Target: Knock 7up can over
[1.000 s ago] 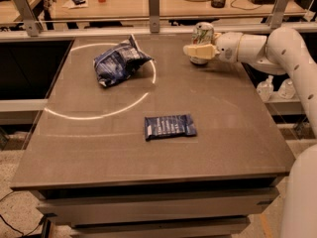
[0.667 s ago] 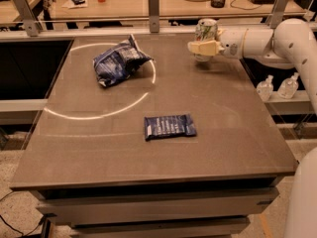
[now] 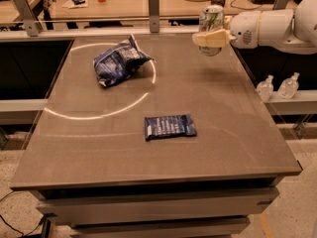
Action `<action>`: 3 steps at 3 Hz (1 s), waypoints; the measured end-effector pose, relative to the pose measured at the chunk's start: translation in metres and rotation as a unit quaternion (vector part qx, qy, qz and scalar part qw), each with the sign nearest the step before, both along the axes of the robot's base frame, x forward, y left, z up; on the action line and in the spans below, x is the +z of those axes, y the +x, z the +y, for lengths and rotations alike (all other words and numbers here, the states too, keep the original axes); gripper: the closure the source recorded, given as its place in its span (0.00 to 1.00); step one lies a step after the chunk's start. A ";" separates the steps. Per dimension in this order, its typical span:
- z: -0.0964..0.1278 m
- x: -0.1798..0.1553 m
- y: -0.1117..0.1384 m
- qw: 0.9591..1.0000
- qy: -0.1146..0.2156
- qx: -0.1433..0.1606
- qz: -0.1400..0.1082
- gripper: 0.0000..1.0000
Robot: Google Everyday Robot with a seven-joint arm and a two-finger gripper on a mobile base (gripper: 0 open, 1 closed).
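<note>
At the far left of the flat grey-brown table (image 3: 233, 118) lies a crumpled dark blue snack bag (image 3: 119, 63), partly inside a thin bright ring of light (image 3: 146, 94) on the tabletop. Nearer and towards the middle, a flat dark blue foil packet (image 3: 170, 126) lies by itself, well apart from everything else.

Further right, near the far edge, is the 7up can (image 3: 212, 18), a small silver-white cylinder with green and red marks and a shiny metal top. It is upright, so the knock-over is not yet done. The beige two-finger gripper (image 3: 207, 37) is right at the can, crossing in front of its lower half and apparently touching it. It is clamped on the can, and the can's base is off the table. The white robot arm (image 3: 270, 29) reaches in from the right.

To the right, off the table, are two small clear bottles (image 3: 277, 87).

As I judge it, the approach is finished and contact seems made. What remains is to lower the can and tip it, leaving it on its side.
</note>
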State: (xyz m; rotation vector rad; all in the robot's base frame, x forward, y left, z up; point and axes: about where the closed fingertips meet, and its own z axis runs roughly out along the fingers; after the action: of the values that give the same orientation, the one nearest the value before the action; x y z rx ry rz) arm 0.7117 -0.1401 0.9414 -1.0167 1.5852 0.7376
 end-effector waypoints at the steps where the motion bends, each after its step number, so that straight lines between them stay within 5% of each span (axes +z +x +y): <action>1: 0.014 0.031 -0.036 0.997 -0.016 0.053 -0.047 1.00; 2: 0.029 0.046 -0.067 0.978 -0.082 0.127 -0.144 1.00; 3: 0.030 0.034 -0.072 0.948 -0.167 0.159 -0.218 1.00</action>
State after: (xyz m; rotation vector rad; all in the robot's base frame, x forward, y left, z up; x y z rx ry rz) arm 0.6401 -0.1105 0.9756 -1.5906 1.1904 0.4138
